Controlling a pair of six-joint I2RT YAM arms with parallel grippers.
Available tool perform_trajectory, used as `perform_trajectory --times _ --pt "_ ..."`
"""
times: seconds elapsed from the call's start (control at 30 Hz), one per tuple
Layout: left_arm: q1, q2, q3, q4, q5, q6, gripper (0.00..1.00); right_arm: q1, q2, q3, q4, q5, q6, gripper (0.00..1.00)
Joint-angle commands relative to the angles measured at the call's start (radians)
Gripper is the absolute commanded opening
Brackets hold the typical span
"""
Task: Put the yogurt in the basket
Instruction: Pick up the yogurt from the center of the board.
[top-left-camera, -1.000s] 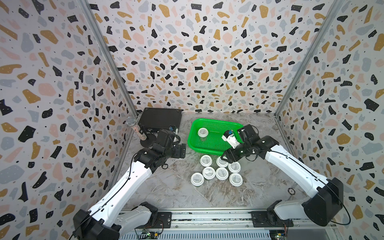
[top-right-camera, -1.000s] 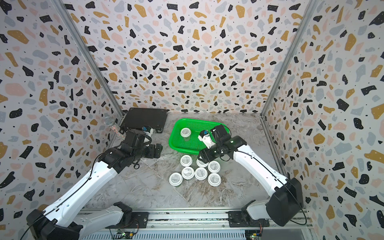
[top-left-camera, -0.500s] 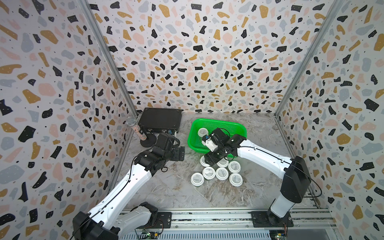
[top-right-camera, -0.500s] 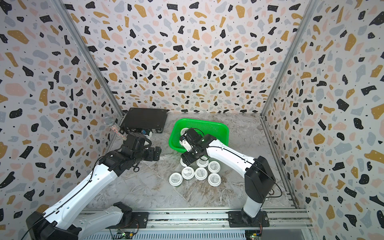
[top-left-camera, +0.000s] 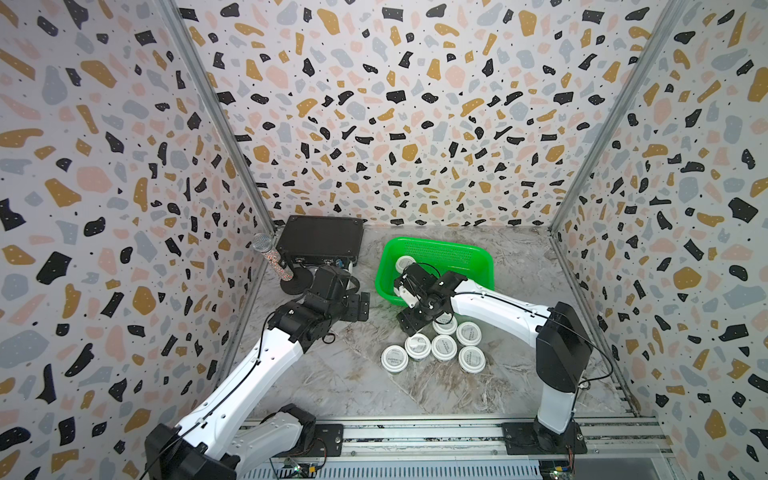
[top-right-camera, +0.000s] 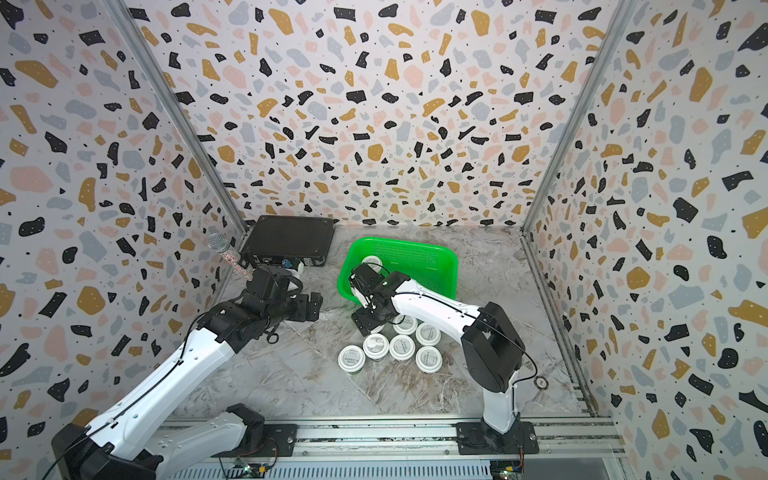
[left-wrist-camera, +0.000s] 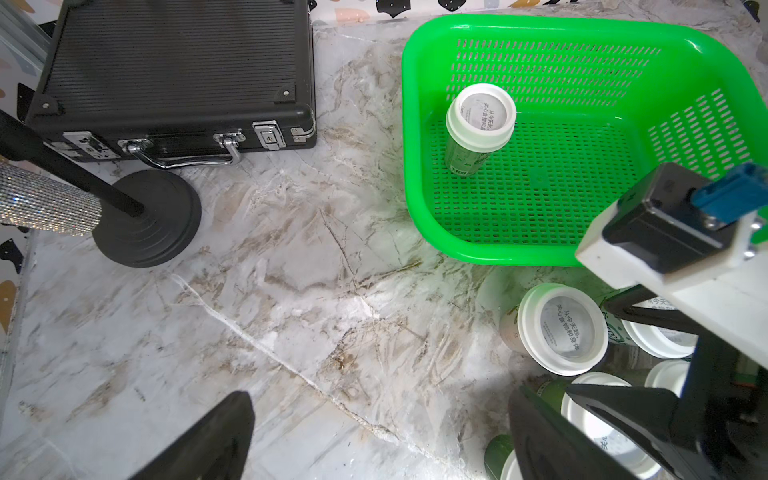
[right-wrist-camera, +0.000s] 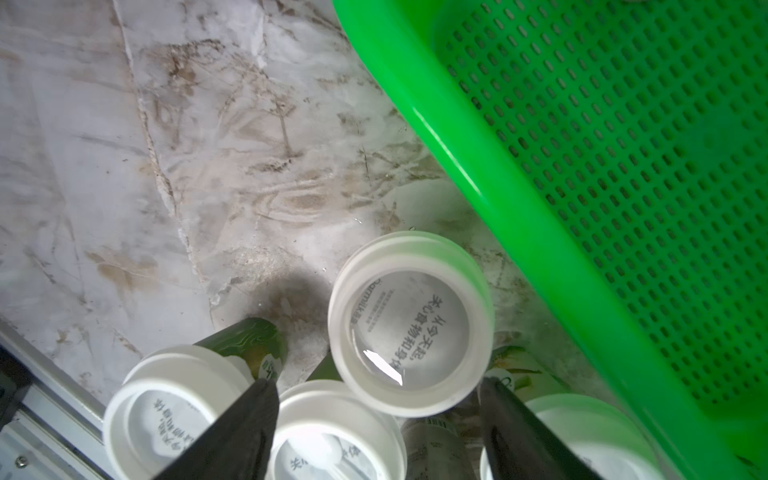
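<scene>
Swung back from the basket, the right tool hung, jaws parted, over yogurt cups clustered on the worktop, apparently seeking another; one cup stood inside, the left tool spread wide, empty.

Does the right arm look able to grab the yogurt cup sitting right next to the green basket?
Probably yes. The right gripper hangs open close to that cup, which lines up between its fingers. Neighbouring cups crowd in, so a finger might bump one.

Top views: high, front, looking down. Wrist views: close, both showing basket.
</scene>
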Motion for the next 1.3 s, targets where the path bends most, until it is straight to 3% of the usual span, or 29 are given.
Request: perform_trajectory --times 0.0,0.33,0.57,0.9,1.27 --pt "0.005 -0.015 -0.015 0.045 -0.011 -0.002 0.99 0.005 0.008 0.044 -0.041 0.042 0.020 0.82" --pt "0.005 -0.015 -0.017 0.047 -0.007 0.001 0.99 0.006 0.074 0.081 -0.037 0.047 0.031 0.85" --pt "0.006 -0.013 -0.018 0.051 -0.007 0.003 0.99 0.007 0.090 0.083 -0.033 0.050 0.039 0.77" --pt "0.005 -0.007 -0.020 0.054 -0.007 0.006 0.99 0.006 0.052 0.081 -0.037 0.056 0.039 0.69" --pt "0.004 -0.009 -0.020 0.054 -0.009 0.007 0.99 0.004 -0.072 0.091 -0.040 0.014 0.020 0.70"
